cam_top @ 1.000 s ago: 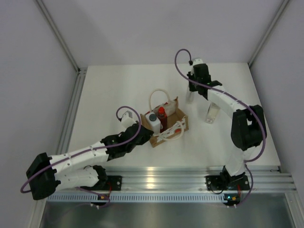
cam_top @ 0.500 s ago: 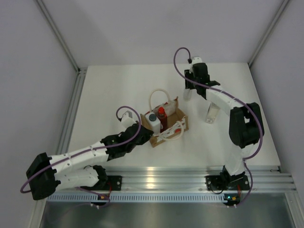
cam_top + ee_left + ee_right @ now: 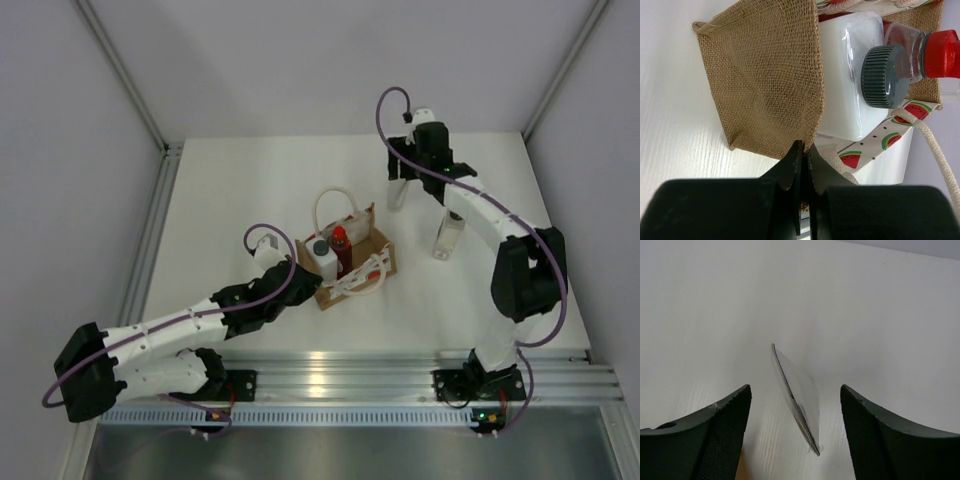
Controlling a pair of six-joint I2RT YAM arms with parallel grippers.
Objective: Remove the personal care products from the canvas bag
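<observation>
The tan canvas bag (image 3: 378, 247) (image 3: 765, 85) sits mid-table. Inside it stand a white bottle with a grey cap (image 3: 321, 256) (image 3: 845, 75) and a red-capped bottle (image 3: 341, 243) (image 3: 940, 47). My left gripper (image 3: 301, 276) (image 3: 803, 146) is shut on the bag's near burlap rim. A white squeeze tube (image 3: 397, 195) (image 3: 800, 395) stands upright on the table at the back. My right gripper (image 3: 399, 178) (image 3: 795, 387) hovers over it, open, its fingers apart from the tube on both sides. A clear bottle (image 3: 446, 237) stands on the table right of the bag.
White rope handles (image 3: 335, 200) loop out behind and in front of the bag; a watermelon-print strip (image 3: 875, 145) runs along its side. The right arm's forearm (image 3: 480, 215) passes just above the clear bottle. Metal rails (image 3: 150, 240) border the table.
My right gripper has opened and let go of the white tube, then lifted slightly away; the tube stays standing. The left arm and the bag have not moved.
</observation>
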